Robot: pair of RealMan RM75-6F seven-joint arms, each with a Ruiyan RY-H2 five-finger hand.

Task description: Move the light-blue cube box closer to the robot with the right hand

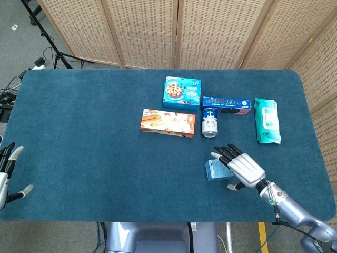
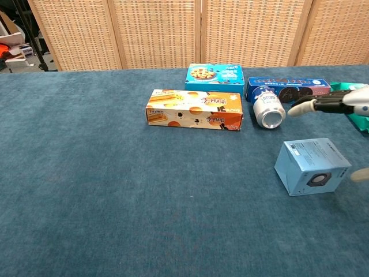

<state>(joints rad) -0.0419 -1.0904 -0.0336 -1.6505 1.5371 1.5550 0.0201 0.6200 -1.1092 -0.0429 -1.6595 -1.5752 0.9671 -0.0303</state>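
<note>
Head view: right hand [image 1: 243, 169] sits over the right side of the light-blue cube box [image 1: 215, 169], fingers [image 1: 225, 153] spread and extended, nothing gripped. Chest view confirms: fingertips [image 2: 314, 104] hover above and behind the box [image 2: 311, 166], clear air between them and its top face; thumb tip shows low at the box's right, apart from it. Box rests on the blue table [image 1: 95, 132], speaker-print face toward the robot. Beyond the fingertips: a drink can [image 1: 209, 125] lying on its side, a dark-blue cookie box [image 1: 226, 105] behind it, a green wipes pack [image 1: 267, 120] to the right. Left hand [image 1: 6, 174] at the table's near-left edge, fingers apart, holding nothing.
</note>
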